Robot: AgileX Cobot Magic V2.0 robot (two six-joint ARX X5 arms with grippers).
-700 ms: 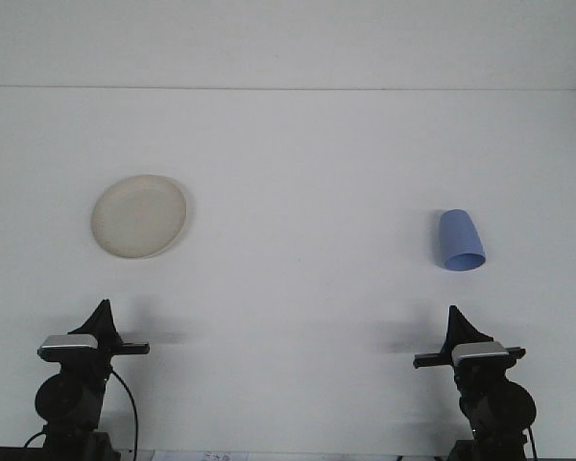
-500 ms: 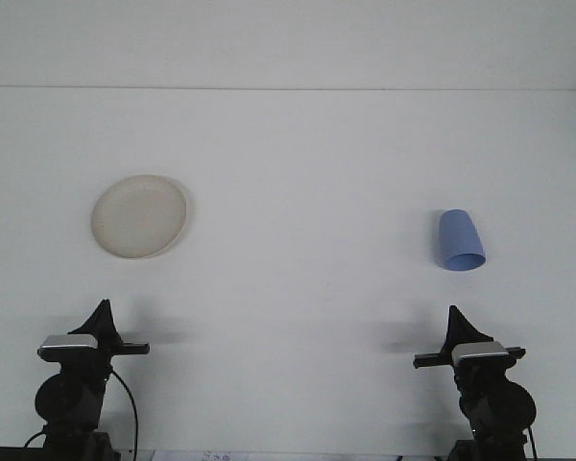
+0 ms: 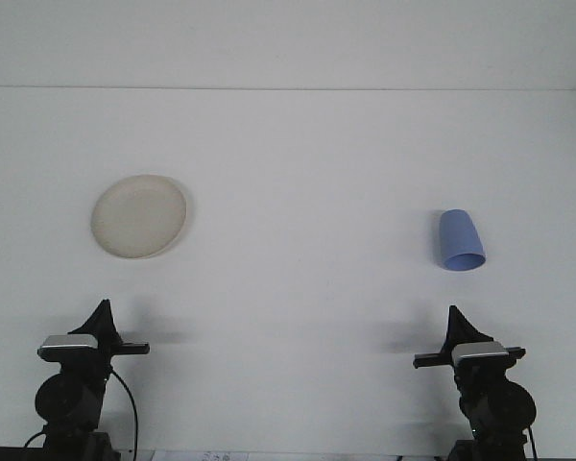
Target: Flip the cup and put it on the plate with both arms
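Waiting: nothing done yet
Cup (image 3: 460,241): lying on its side, right of worktop (image 3: 307,173)
Plate (image 3: 139,215): bare, far left
Left gripper (image 3: 102,312), right gripper (image 3: 455,322): parked; both clenched
Left: grasp, flip, place

Item count, front view
One blue cup (image 3: 460,240), one cream plate (image 3: 138,216), two robot arms, one white table (image 3: 298,163).
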